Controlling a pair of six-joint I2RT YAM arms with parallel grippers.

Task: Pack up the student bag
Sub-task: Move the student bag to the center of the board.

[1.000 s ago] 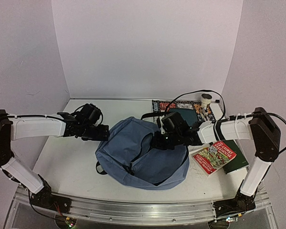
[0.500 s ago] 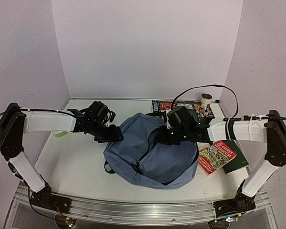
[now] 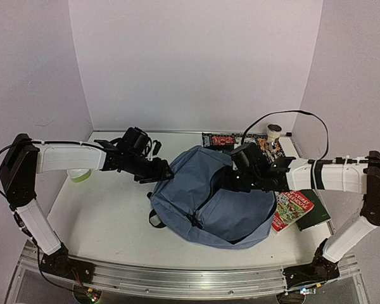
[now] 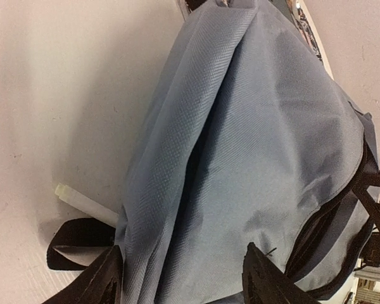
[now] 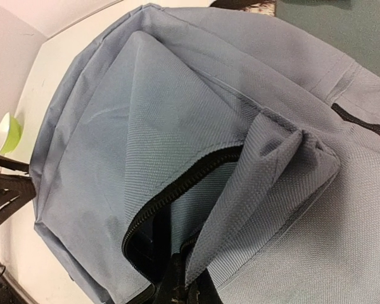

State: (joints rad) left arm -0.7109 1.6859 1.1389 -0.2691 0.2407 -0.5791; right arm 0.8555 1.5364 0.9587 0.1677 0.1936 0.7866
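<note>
The student bag (image 3: 234, 212), a big slate-blue backpack, lies in the middle of the table with its main zipper (image 5: 177, 183) partly undone. My right gripper (image 3: 227, 184) is shut on the fabric lip beside that opening (image 5: 190, 286), lifting it into a peak. My left gripper (image 3: 163, 171) is at the bag's upper left edge. In the left wrist view its fingers (image 4: 266, 278) stand wide apart and press on either side of a bunched fold of the bag (image 4: 240, 145). The bag's inside is dark.
A red picture book (image 3: 292, 208) lies on a green book (image 3: 319, 216) right of the bag. A patterned book (image 3: 223, 139) and a small white roll (image 3: 274, 131) are behind it. A green object (image 3: 79, 175) lies left. A black strap (image 4: 76, 235) and white stick (image 4: 85, 204) poke out under the bag.
The bag has slid to the right across the table with both grippers at it. The left jaws stand wide open at the bag's edge. The green object now shows behind the left arm.
</note>
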